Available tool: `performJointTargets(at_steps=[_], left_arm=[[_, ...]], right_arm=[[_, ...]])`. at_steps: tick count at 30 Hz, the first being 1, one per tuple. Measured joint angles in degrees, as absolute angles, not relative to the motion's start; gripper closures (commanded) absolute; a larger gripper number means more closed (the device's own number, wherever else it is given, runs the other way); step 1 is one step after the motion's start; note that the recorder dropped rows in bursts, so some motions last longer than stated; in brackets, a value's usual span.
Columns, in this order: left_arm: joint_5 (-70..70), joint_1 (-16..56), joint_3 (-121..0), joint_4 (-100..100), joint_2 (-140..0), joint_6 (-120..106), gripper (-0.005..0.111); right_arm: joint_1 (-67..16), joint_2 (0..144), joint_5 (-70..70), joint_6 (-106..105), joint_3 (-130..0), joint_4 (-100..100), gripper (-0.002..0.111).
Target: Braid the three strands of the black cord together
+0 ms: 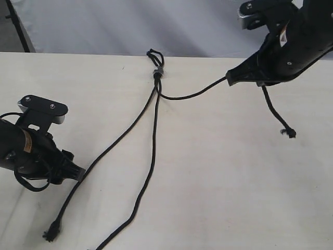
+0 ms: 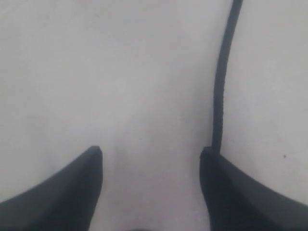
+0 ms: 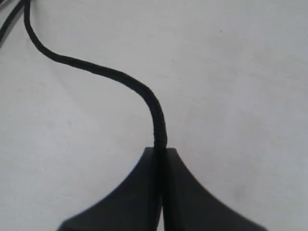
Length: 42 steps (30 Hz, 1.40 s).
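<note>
Left tool (image 1: 77, 173) at 8 o'clock, fingers apart, nothing between. Left strand (image 1: 115, 143) runs just beside one finger (image 2: 226, 187), outside gap, frayed end at 7 o'clock. Right tool (image 1: 229, 79) at 2 o'clock, clamped on right strand (image 1: 192, 95); its frayed end (image 1: 287, 133) at 3 o'clock. Middle strand (image 1: 152, 156) runs to 6 o'clock. Black cord (image 1: 156, 86) on table (image 1: 234, 182), knot (image 1: 157, 73) at 12 o'clock.

Cord (image 1: 157, 88) fanning out over the table (image 1: 223, 182) from its knot (image 1: 157, 71) by the far edge.
The left strand (image 1: 112, 146) is running towards the near left, passing just right of the left gripper (image 1: 78, 174); the middle strand (image 1: 151, 166) is lying to its right, reaching the near edge; the right strand (image 1: 195, 95) is leading off rightwards between the jaws of the right gripper (image 1: 231, 78), its tail (image 1: 273, 112) coming out beyond.
</note>
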<state>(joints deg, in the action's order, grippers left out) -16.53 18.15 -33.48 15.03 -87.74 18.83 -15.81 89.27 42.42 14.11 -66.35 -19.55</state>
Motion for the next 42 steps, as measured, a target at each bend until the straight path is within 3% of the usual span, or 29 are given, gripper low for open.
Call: performJointTargets(at_steps=[17, 28, 36, 38, 41, 42], left_arm=[[-16.5, 18.1, -33.5, 15.0, -87.7, 18.8, 0.05], [-16.5, 18.1, -33.5, 15.0, -87.7, 18.8, 0.05], [-16.5, 18.1, -33.5, 15.0, -87.7, 18.8, 0.05], [-16.5, 18.1, -33.5, 15.0, -87.7, 18.8, 0.05], [-16.5, 18.1, -33.5, 15.0, -87.7, 18.8, 0.05], [-16.5, 18.1, -33.5, 15.0, -87.7, 18.8, 0.05]], right_arm=[[-15.1, 104.1, 43.6, 24.2, -63.2, -30.6, 0.109], [-4.7, 111.6, 42.8, 16.5, -63.2, -18.0, 0.109], [-3.5, 114.1, 43.1, 14.4, -63.4, -15.4, 0.109], [-3.5, 114.3, 43.5, 14.2, -63.6, -15.3, 0.104], [-3.5, 114.4, 43.7, 14.2, -63.9, -14.9, 0.079], [-3.5, 114.5, 43.9, 14.2, -63.9, -14.9, 0.064]])
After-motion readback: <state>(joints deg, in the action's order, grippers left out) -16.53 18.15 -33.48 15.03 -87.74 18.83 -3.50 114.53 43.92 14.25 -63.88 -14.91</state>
